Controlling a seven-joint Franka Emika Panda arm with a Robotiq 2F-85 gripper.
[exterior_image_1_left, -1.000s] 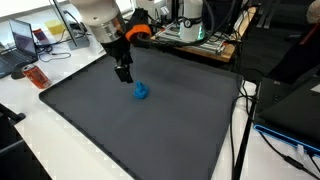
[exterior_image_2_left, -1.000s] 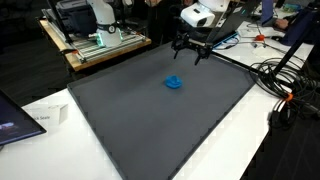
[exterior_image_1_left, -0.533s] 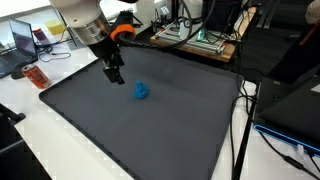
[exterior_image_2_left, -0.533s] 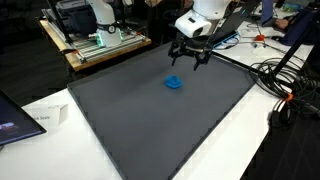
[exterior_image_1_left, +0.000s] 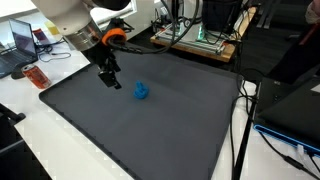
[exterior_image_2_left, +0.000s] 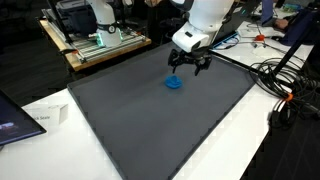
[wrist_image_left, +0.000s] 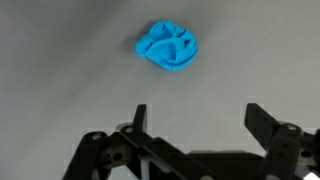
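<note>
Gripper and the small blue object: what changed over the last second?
The gripper came lower toward the dark mat and shifted sideways, leftward across the frame in an exterior view, ending next to the blue object without touching it. Nothing was taken hold of or let go. The blue object lies where it lay, and the jaws stayed wide open and empty.

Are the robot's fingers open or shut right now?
Open. In the wrist view the two fingers stand wide apart with only bare mat between them; the crumpled blue lump lies ahead of them, untouched.
</note>
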